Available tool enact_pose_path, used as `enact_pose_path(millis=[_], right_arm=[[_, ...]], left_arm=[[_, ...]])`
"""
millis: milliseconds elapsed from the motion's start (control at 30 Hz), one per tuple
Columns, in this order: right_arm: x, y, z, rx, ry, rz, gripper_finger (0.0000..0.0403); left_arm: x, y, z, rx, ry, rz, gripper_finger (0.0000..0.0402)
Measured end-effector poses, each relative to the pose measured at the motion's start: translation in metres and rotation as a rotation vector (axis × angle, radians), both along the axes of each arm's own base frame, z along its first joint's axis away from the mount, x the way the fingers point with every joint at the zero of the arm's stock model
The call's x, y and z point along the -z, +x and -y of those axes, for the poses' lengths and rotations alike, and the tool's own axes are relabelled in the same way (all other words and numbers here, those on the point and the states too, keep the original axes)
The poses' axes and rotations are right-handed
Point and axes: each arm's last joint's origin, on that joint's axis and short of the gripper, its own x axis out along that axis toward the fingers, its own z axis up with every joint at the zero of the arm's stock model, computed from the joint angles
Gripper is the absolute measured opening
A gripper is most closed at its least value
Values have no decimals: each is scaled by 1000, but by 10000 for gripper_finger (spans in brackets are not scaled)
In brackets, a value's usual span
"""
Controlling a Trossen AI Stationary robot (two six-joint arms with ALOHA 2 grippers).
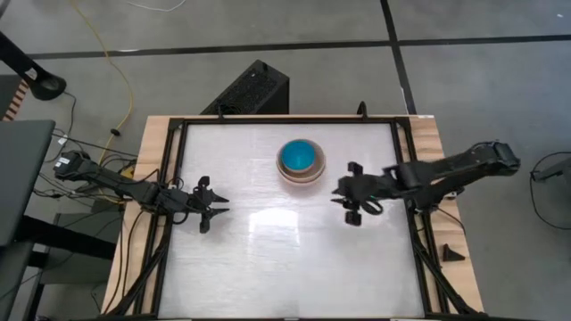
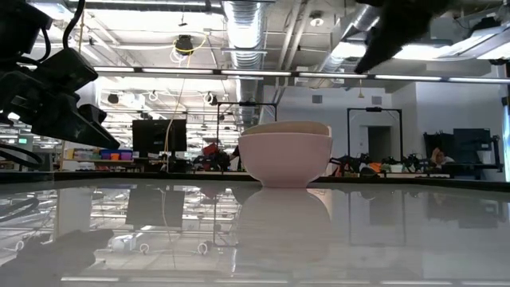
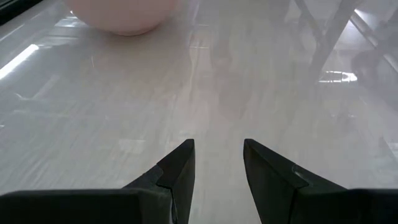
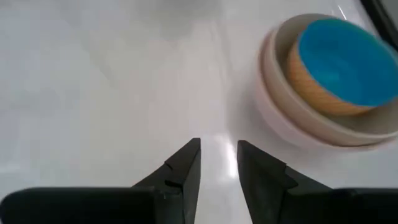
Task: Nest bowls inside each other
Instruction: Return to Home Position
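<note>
The bowls stand nested in one stack (image 1: 302,162) on the white tabletop, right of centre and toward the far edge. A cyan-blue bowl (image 4: 339,59) with a tan-orange outside sits innermost, inside pale cream and pinkish outer bowls (image 2: 285,155). The stack rests on the base of the outer bowl. My right gripper (image 1: 339,193) hovers open just right of the stack and nearer the front, with nothing between its fingers (image 4: 219,163). My left gripper (image 1: 221,205) stands open at the table's left, apart from the stack (image 3: 124,18).
Black frame rails (image 1: 174,178) run along the table's sides and far edge. A black box (image 1: 254,89) stands on the floor behind the far edge, and a small black wedge (image 1: 452,253) lies on the wooden border at the right. Bare white tabletop (image 1: 285,259) lies near the front.
</note>
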Motion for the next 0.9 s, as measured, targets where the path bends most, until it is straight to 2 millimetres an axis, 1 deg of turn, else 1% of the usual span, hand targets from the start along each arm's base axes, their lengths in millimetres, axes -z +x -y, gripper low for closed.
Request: enact_pose_path(millis=[100, 233, 367, 467, 633, 733, 900], right_arm=[[21, -17, -8, -30, 55, 129, 127], [45, -33, -16, -99, 96, 297, 118], [59, -44, -18, -138, 119, 462, 116], [69, -50, -16, -148, 129, 546, 116], [86, -56, -14, -146, 140, 629, 116], [97, -60, -12, -140, 151, 633, 116], [108, -66, -10, -139, 155, 638, 110]], left_arm=[[0, 0, 0, 0, 0, 0, 125], [0, 0, 0, 0, 0, 0, 125], [0, 0, 0, 0, 0, 0, 125], [0, 0, 0, 0, 0, 0, 125], [0, 0, 0, -2, 6, 0, 125], [-1, 0, -2, -21, 53, -1, 125], [-1, 0, -1, -3, 92, -7, 125]])
